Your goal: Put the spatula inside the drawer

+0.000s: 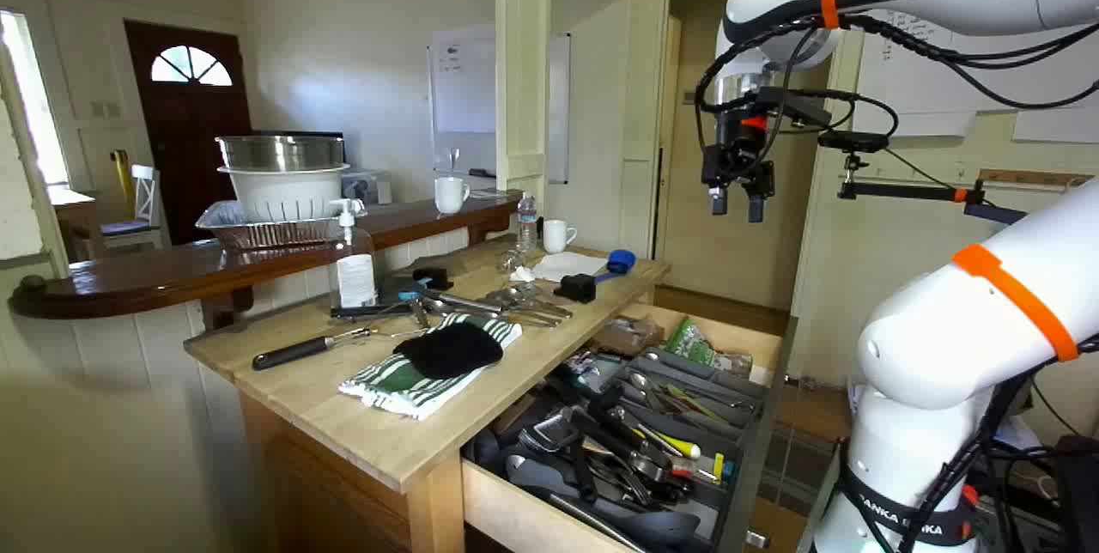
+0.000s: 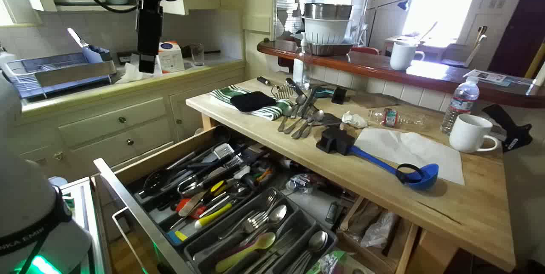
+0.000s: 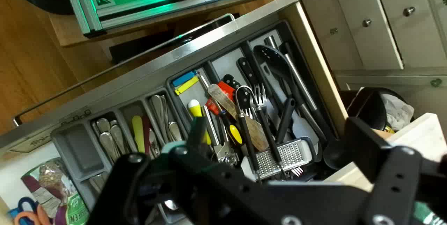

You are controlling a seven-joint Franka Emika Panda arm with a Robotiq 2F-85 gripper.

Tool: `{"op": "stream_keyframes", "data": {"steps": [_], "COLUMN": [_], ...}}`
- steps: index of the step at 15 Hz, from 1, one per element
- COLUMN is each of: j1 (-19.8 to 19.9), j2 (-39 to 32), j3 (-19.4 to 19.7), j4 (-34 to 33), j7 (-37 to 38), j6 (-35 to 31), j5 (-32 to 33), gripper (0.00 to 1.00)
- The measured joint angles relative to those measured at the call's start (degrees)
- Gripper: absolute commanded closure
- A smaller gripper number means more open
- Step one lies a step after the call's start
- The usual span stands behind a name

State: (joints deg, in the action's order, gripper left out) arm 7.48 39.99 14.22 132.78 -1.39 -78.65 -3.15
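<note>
The drawer (image 1: 528, 512) is pulled out and full of utensils. Its light wood side wall also shows in an exterior view (image 2: 155, 155) and in the wrist view (image 3: 319, 60). My gripper (image 1: 737, 205) is high above the drawer, pointing down, fingers apart, nothing between them. It also shows in an exterior view (image 2: 147, 64) and, open, in the wrist view (image 3: 279, 129). I cannot tell which utensil is the spatula. A flat wooden utensil (image 3: 237, 116) and a grey flat-headed one (image 3: 302, 124) lie in the drawer. A dark flat utensil (image 2: 331, 119) lies among spoons on the counter.
The wooden counter (image 2: 472, 223) bears a striped towel (image 1: 369, 394) with a black pad (image 1: 455, 347), a potato masher (image 1: 292, 353), a soap bottle (image 1: 355, 274), a blue ladle (image 2: 379, 161) and a white mug (image 2: 470, 133). A grater (image 3: 288, 153) lies in the drawer.
</note>
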Motion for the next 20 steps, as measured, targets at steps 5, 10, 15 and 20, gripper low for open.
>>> {"op": "stream_keyframes", "data": {"steps": [5,10,15,20], "j1": [0.0,0.6,0.1,-2.3], "j2": [0.0,-0.3,-4.7,-13.9], "j3": [0.0,-0.9,-5.5,-8.5], "j4": [0.0,-0.1,-2.0,-7.8], "j7": [0.0,0.0,-1.0,-5.4], "j6": [0.0,-2.7,-19.8,-31.4], "j5": [0.0,0.5,3.2,5.8], "gripper": [0.0,0.0,0.0,0.0]}}
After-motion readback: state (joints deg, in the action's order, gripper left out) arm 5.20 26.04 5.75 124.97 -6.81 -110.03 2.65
